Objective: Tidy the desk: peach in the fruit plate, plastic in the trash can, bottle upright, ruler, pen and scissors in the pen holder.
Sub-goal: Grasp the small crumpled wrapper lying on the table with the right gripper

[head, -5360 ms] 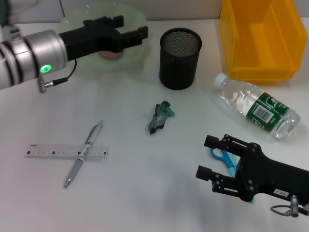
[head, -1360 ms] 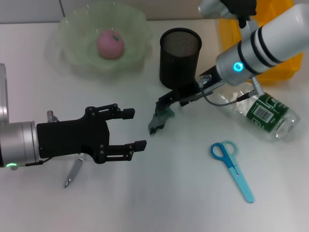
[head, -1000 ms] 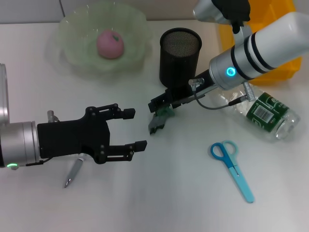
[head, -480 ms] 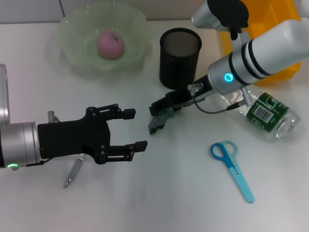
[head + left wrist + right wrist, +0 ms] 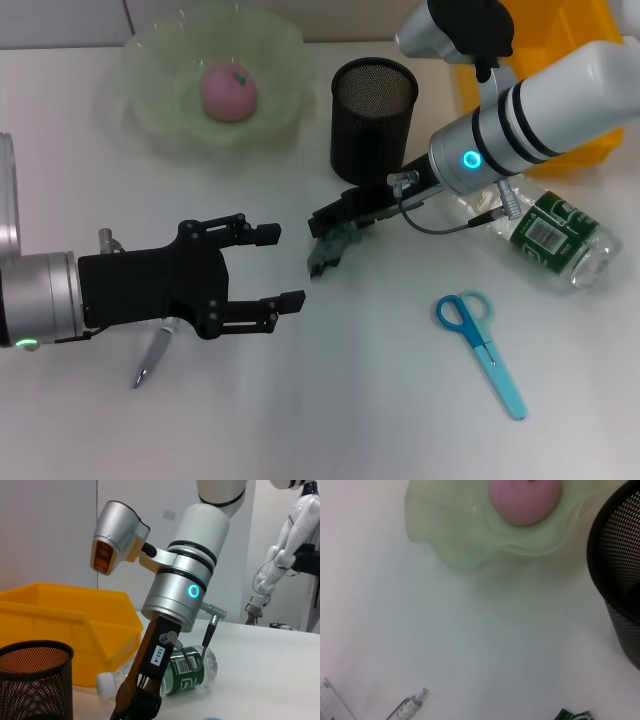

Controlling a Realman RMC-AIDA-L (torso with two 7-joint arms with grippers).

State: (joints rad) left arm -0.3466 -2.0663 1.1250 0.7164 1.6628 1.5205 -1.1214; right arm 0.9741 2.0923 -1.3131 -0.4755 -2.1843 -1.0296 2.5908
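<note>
**Q:** Where are my two grippers?

**A:** In the head view, my right gripper (image 5: 333, 219) reaches down from the upper right, its tip at the top edge of the plastic (image 5: 328, 251), just in front of the holder (image 5: 372, 120). Its fingers are parted, but I cannot tell how far, nor whether they grip the scrap. My left gripper (image 5: 272, 266) hovers low at the left with its fingers spread wide and nothing between them; it hides most of the pen (image 5: 152, 358), whose tip shows below it.

**Q:** And the task items?

**A:** The peach (image 5: 229, 90) lies in the plate (image 5: 150, 60). The bottle (image 5: 545, 234) lies on its side at the right, in front of the yellow bin (image 5: 585, 145), partly behind my right arm. The scissors (image 5: 482, 350) lie flat on the desk (image 5: 380, 400), below the bottle and apart from it. The plastic rests on the desk between the two grippers. In the right wrist view, the ruler (image 5: 334, 701) shows one corner at the frame edge, near the pen's end.
</note>
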